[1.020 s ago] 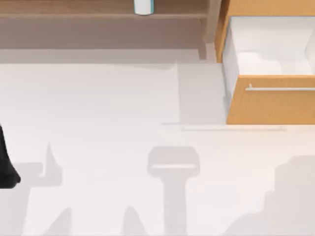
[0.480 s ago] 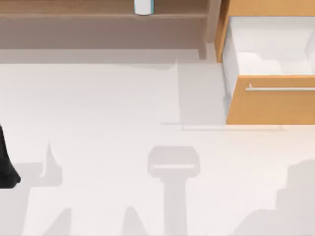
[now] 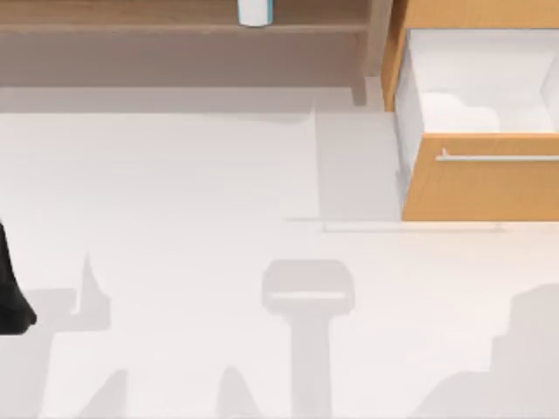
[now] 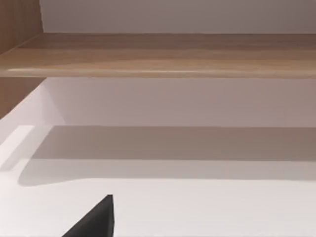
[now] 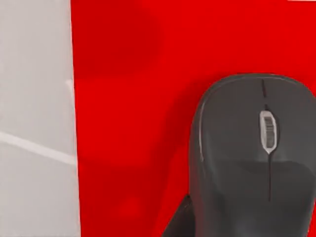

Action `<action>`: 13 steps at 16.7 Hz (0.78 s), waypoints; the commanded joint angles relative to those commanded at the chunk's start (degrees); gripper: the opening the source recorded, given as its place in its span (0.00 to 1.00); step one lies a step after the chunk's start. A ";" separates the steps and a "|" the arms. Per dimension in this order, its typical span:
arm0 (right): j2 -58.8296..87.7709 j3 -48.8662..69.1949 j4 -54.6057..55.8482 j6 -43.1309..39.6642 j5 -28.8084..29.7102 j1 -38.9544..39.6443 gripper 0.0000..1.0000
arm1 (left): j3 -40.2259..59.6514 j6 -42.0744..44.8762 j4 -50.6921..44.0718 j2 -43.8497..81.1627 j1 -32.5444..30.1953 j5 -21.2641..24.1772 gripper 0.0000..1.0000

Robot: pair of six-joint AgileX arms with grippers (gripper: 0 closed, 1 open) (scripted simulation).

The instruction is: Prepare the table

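Observation:
The white table (image 3: 175, 192) spreads across the top view. At its far left edge is a black part of my left arm (image 3: 10, 297), parked. In the left wrist view, a dark tip of the left gripper (image 4: 94, 222) hangs over the table (image 4: 197, 207), facing the shelf board (image 4: 158, 54). The right wrist view looks straight down, close up, on a grey mouse (image 5: 252, 158) lying on a red mat (image 5: 133, 98). The mat lies on the table (image 5: 34, 123). A dark sliver of the right gripper (image 5: 175, 224) sits right beside the mouse.
A tan wooden shelf (image 3: 131, 17) runs along the back with a white cylinder (image 3: 255, 10) on it. At the back right stands an orange-wood cabinet (image 3: 480, 188) with its drawer (image 3: 472, 87) pulled open, silver handle (image 3: 498, 158) facing the front. Arm shadows fall on the table's front.
The shadow at the table's lower right has drifted slightly to the right. The left arm has not moved.

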 joint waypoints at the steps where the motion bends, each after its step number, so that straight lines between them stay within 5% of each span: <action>1: 0.00 0.00 0.00 0.00 0.00 0.00 0.75 | 0.00 0.00 0.00 0.00 0.00 0.00 1.00; 4: 0.00 0.00 0.00 0.00 0.00 0.00 0.98 | 0.00 0.00 0.00 0.00 0.00 0.00 1.00; 13: -0.04 0.02 0.00 0.00 0.00 0.01 1.00 | 0.00 0.00 0.00 0.00 0.00 0.00 1.00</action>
